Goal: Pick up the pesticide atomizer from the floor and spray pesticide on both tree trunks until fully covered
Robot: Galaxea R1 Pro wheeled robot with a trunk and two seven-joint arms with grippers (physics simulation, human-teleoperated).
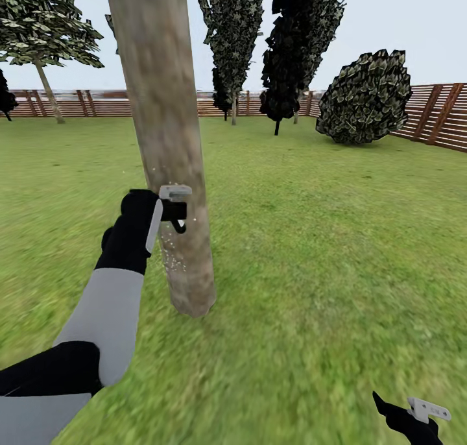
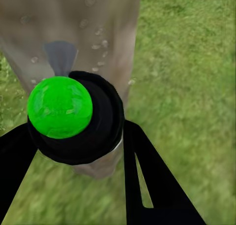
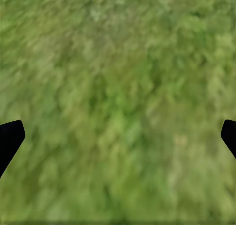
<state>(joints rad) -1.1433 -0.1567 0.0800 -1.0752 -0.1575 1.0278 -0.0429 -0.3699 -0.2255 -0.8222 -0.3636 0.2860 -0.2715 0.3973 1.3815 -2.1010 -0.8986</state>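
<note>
A thick, mottled grey-brown tree trunk (image 1: 170,159) rises from the grass just ahead of me. My left gripper (image 1: 172,206) is shut on the small black pesticide atomizer (image 1: 176,212), held right against the trunk's near side. Whitish specks of pesticide (image 1: 170,250) hang below the atomizer beside the bark. In the left wrist view the atomizer (image 2: 101,131) has a bright green round cap and sits between the black fingers (image 2: 152,185), with droplets on the trunk (image 2: 98,18) behind it. A second pale-trunked tree (image 1: 50,91) stands far left by the fence. My right gripper (image 1: 418,411) hangs open over grass.
The brown slat fence (image 1: 441,117) rings the lawn at the back and right. A round bush (image 1: 366,98) stands at back right, and dark-leaved trees (image 1: 298,49) stand behind the trunk. Open grass (image 1: 324,250) stretches to the right of the trunk.
</note>
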